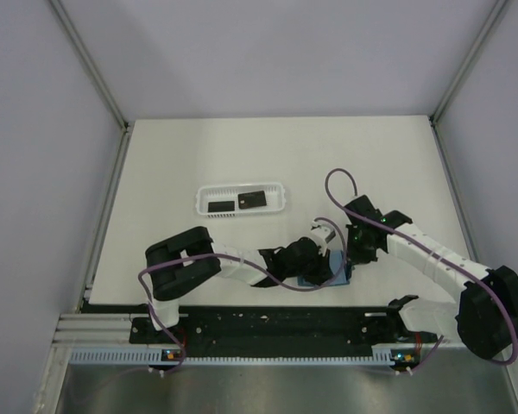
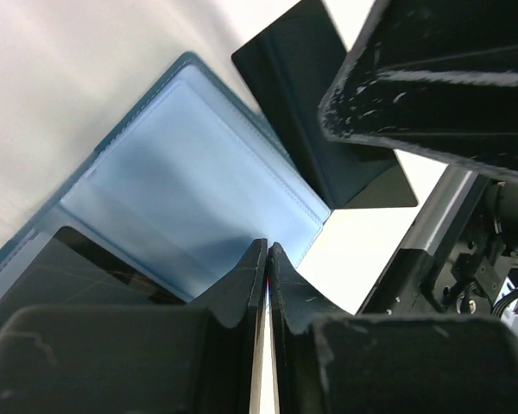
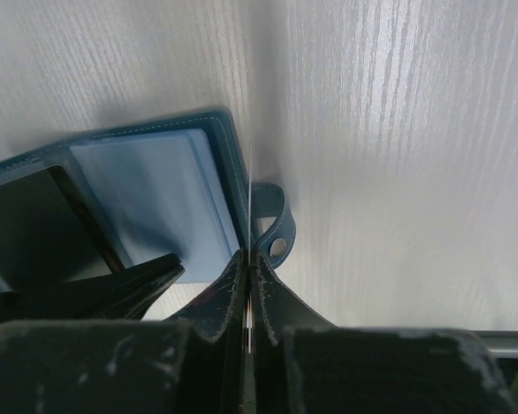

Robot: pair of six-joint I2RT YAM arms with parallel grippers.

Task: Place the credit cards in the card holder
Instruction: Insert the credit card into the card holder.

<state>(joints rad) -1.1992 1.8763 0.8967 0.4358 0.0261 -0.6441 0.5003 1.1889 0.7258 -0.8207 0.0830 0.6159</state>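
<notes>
Holder (image 2: 198,164) lies open on table (image 1: 371,155). Right gripper (image 3: 249,259) clenched on card (image 2: 328,112), tilted over holder's edge. Left gripper (image 2: 266,259) jaws nearly meet at holder's edge; hold unclear. Risk: unpinned holder slides, card jams.

Teal-blue card holder (image 2: 181,181), black credit cards (image 1: 254,199), white basket (image 1: 242,185), off-white wood-grain table (image 1: 242,147).

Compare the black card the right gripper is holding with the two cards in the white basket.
The held card stands on edge, pinched in the right gripper; the basket cards lie flat and loose. The held card is close to the arms, beside the open blue card holder; the basket cards sit farther back and left, inside the white basket. Both are thin black rectangles.
</notes>
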